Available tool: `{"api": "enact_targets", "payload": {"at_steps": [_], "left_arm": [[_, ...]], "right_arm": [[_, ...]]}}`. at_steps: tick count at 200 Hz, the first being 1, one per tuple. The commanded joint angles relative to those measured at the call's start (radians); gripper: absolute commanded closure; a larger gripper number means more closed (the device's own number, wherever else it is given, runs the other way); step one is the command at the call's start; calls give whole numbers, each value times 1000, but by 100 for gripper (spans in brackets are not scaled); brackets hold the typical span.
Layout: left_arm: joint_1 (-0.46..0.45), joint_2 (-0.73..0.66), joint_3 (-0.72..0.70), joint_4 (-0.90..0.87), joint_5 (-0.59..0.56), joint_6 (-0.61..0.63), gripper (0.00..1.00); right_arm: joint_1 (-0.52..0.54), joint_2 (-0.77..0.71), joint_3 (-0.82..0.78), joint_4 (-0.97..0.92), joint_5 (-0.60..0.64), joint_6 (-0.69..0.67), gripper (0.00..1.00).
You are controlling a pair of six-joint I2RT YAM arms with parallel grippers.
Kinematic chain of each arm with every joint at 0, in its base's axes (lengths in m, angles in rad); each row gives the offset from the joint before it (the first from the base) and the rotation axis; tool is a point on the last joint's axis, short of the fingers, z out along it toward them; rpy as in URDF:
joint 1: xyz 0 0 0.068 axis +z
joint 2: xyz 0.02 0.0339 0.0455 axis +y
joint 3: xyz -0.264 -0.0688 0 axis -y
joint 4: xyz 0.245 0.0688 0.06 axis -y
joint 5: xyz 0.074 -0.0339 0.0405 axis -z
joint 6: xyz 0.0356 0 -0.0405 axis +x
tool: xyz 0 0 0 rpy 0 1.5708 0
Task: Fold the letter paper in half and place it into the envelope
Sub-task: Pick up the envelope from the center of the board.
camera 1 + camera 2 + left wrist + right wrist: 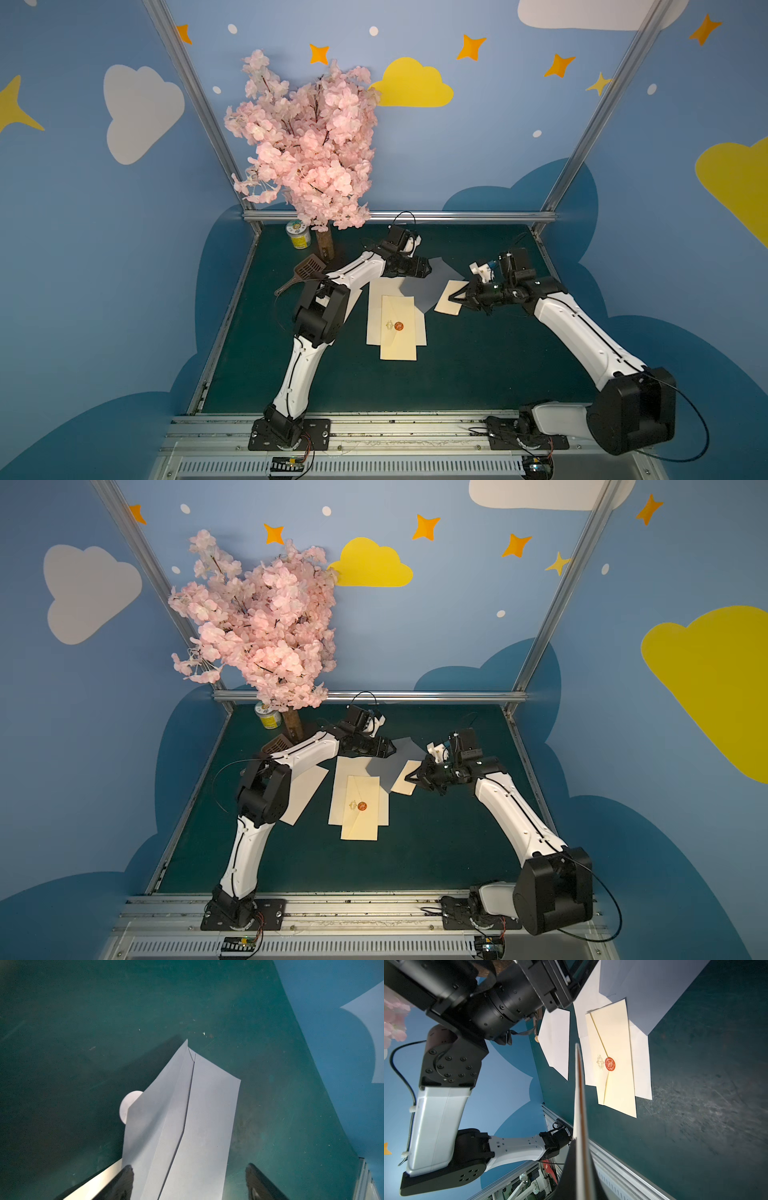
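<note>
Looking down in both top views, I had my left gripper (428,270) (390,749) poised over the far end of the folded letter paper (430,291), which sat on the green table (478,365) behind the sealed envelope (398,328), while my right gripper (455,298) pinched a cream envelope (444,305) just beside that paper. My left wrist view showed my fingers (124,1180) spread wide, the creased letter paper (187,1126) running between them ungripped. My right wrist view showed my jaws clamped on the cream envelope (579,1105), seen edge-on, near the sealed envelope (612,1043).
</note>
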Motion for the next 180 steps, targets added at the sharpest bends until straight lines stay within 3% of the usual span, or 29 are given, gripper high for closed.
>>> {"api": "enact_targets", "payload": {"at_steps": [1,26,40,51,72,97,107,151,180], "left_arm": [[7,46,76,-60,-5,17,21],[7,99,140,-78,-5,4,30],[7,124,169,-92,0,-3,41],[8,138,190,-108,-5,-4,41],[7,142,196,-114,-30,-2,34],[2,117,178,-105,-96,13,6],[-1,99,157,-92,-128,21,0],[1,106,156,-81,-178,19,0],[8,164,225,-102,-128,12,10]], "right_arm": [[-17,-23,-26,-47,-23,-21,100],[-39,-38,-28,-59,-41,-36,100],[-53,-40,-23,-72,-48,-51,100],[-65,-40,-23,-77,-53,-60,100],[-85,-40,-26,-77,-71,-68,100],[-96,-38,-28,-84,-81,-80,100],[-99,-37,-29,-83,-85,-82,100],[-106,-28,-25,-82,-92,-89,100],[-108,-20,-22,-83,-94,-90,100]]}}
